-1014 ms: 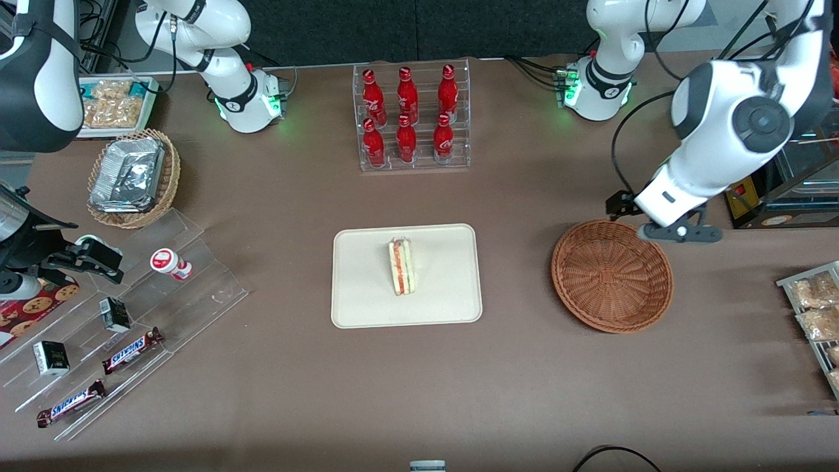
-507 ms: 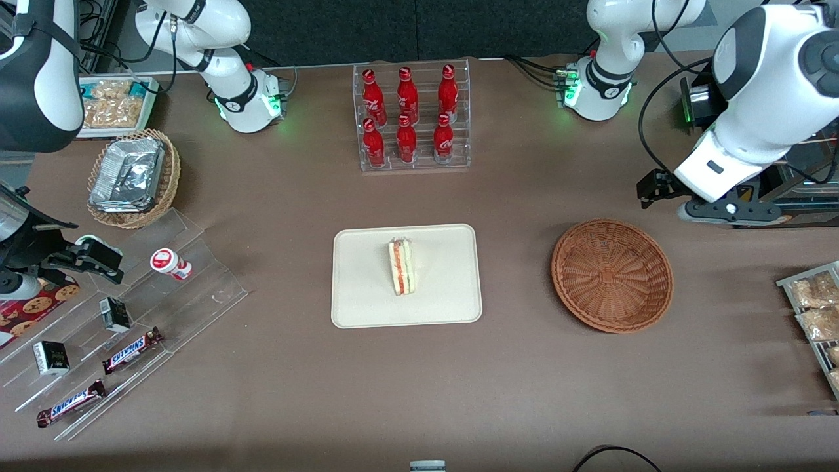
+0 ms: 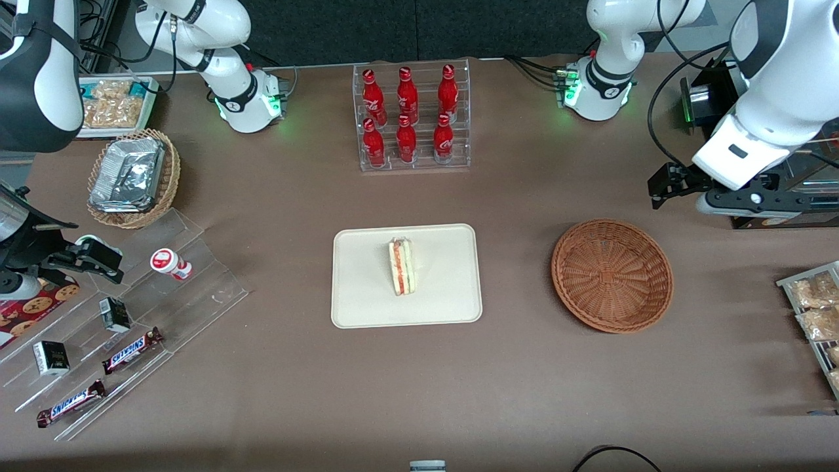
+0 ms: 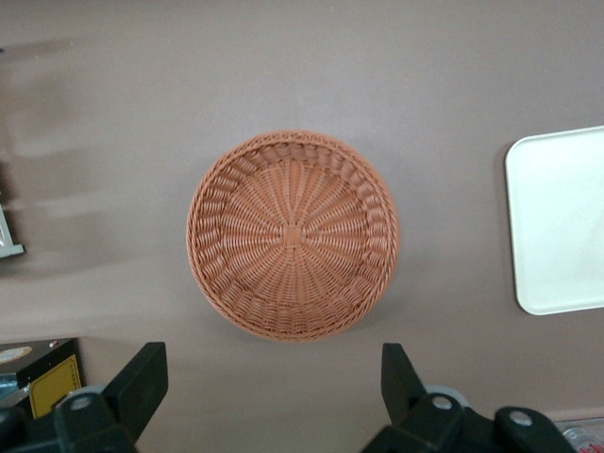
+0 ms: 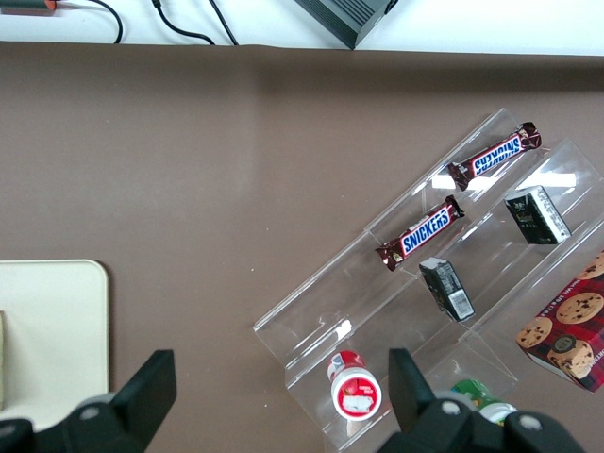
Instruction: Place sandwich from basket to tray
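Sandwich (image 3: 401,267) lies on tray (image 3: 446,295), long axis toward the front camera.

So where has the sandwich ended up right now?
In the front view the sandwich lies near the middle of the cream tray. The wicker basket beside it holds nothing, and the open gripper hangs above the basket's edge.
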`<control>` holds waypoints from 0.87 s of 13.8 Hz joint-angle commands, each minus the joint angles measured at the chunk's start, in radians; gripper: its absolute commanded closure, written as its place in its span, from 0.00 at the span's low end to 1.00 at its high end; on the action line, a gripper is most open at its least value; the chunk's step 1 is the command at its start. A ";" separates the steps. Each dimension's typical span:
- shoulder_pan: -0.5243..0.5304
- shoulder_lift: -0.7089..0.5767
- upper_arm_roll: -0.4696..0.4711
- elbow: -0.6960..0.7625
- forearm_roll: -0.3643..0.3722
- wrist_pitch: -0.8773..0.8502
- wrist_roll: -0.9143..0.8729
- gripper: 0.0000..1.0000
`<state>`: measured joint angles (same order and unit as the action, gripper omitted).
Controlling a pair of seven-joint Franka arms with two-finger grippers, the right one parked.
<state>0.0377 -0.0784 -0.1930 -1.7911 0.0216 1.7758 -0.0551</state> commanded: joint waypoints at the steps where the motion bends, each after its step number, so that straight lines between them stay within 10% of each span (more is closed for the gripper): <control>1: 0.008 0.035 -0.011 0.062 -0.003 -0.032 -0.005 0.00; 12: -0.024 0.026 -0.003 0.164 0.004 -0.102 -0.008 0.00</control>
<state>0.0263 -0.0590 -0.1970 -1.6579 0.0215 1.7040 -0.0551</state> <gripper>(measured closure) 0.000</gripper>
